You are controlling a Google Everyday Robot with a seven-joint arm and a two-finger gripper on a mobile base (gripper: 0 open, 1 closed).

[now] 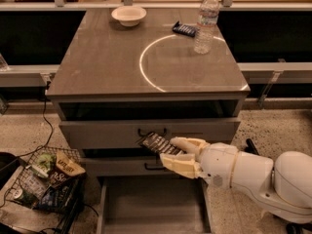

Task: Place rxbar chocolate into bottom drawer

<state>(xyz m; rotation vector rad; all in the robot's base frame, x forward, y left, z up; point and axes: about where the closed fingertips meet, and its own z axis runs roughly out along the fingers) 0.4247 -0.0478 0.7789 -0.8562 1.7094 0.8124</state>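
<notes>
The rxbar chocolate (157,143), a flat black-wrapped bar with pale stripes, is held in my gripper (176,154), whose cream fingers are shut on its right end. The bar sticks out to the left in front of the two upper drawer fronts, above the bottom drawer (151,206). That drawer is pulled open at the foot of the grey cabinet, a wide plain grey tray. My white arm (258,177) reaches in from the lower right.
On the cabinet top (107,62) stand a white bowl (128,14), a water bottle (206,22) and a dark blue-wrapped bar (184,29). A wire basket (44,184) of snack packs sits on the floor at the left.
</notes>
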